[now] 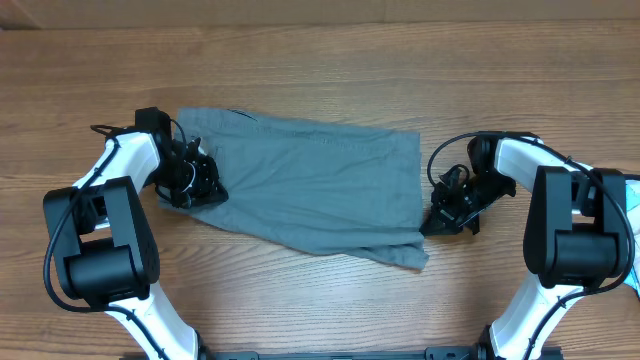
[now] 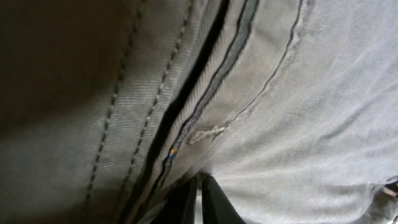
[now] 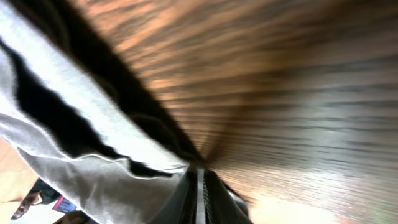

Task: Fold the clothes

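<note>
With the shorts (image 1: 310, 185) flat on the counter (image 1: 320, 70) and your left claw (image 1: 200, 185) and right claw (image 1: 435, 220) each clenched on an end, the fold looks just laid down; let go of both ends next.

— What furniture do you have in shot?
— You have one brown wooden table (image 1: 320, 60), its grain running left to right in plank-like strips.
— And past it?
— Along the far edge you see only a paler tan band (image 1: 200, 10); wall or floor, you cannot tell. The light is soft, with a pale glare (image 3: 292, 208) on the wood in the right wrist view.
</note>
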